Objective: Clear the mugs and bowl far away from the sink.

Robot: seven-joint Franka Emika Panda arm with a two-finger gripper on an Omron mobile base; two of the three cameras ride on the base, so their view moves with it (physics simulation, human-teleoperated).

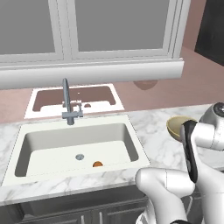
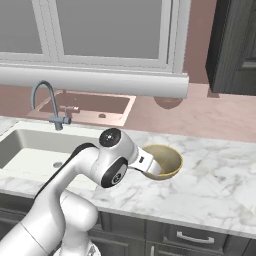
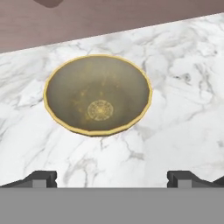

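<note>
Bowl first: the wide, shallow tan-yellow bowl sits upright on the white marble counter, in the upper middle of the hand view, with a pale round pattern at the bottom of its olive-toned inside. In the right base view it lies just right of centre, partly behind the robot's wrist; in the left base view it shows at the right edge, half hidden by the arm.

The gripper hangs above the counter on the near side of the bowl, and its two dark fingertips stand wide apart at the lower left and lower right of the hand view — nothing is between them, and they touch neither the bowl nor the marble as far as I can tell.

The sink fills the centre left of the left base view: a large white rectangular basin with a round grey drain and, close to the drain's lower right, a small orange thing on the basin floor. The tall grey gooseneck faucet rises from the back rim. A stretch of bare marble separates the bowl from the sink's right rim.

Behind the counter runs a pale window sill under frosted panes — a dark cabinet stands at the upper right of the right base view.
</note>
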